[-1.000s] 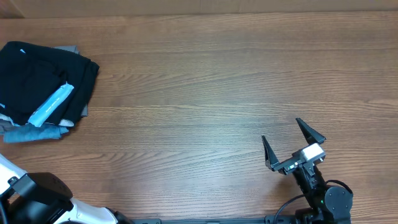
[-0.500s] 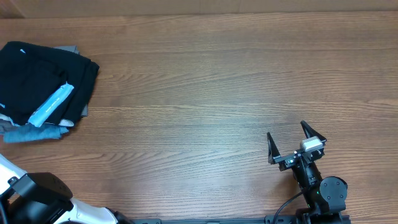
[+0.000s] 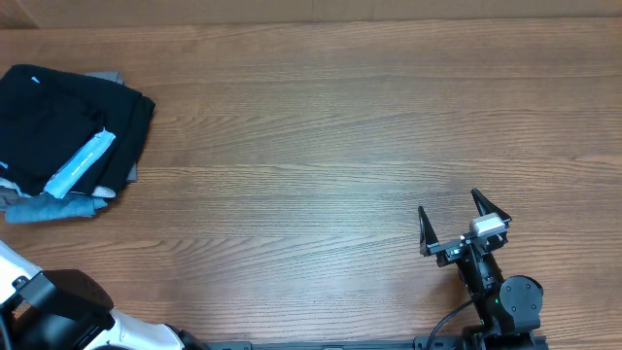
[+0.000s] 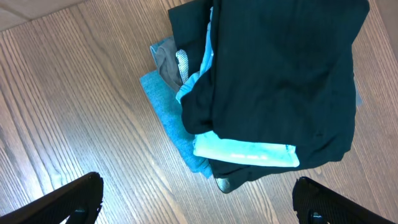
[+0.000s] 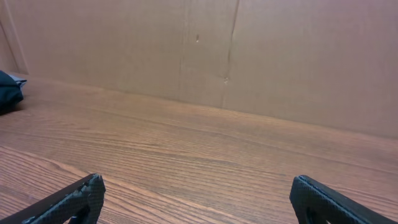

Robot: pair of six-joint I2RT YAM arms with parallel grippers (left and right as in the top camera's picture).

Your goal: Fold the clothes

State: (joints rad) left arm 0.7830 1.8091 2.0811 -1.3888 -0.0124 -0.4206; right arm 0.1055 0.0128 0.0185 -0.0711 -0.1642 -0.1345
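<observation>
Well, both my grippers are empty. Seen from above, my right gripper (image 3: 447, 201) sits at about five o'clock on the table (image 3: 321, 126), its two fingers spread wide and pointing toward twelve, with only bare wood between them. Its own camera looks low across the wood to a brown wall (image 5: 249, 56).

The shirt (image 3: 58, 122) is well away from it, at ten o'clock by the table's left edge. It lies bunched, black, on top of a small heap. A light-blue garment (image 3: 83, 163) pokes out at the heap's five o'clock side, a blue garment (image 3: 49, 207) shows underneath at six, and a sliver of grey garment (image 3: 115, 77) shows at one.

My left arm comes in at the seven o'clock corner, and the overhead view hides its fingers. From the wrist camera my left gripper (image 4: 199, 205) hangs above the table with its fingers spread to both lower corners. The heap lies beyond them toward twelve, and neither finger touches the cloth.
</observation>
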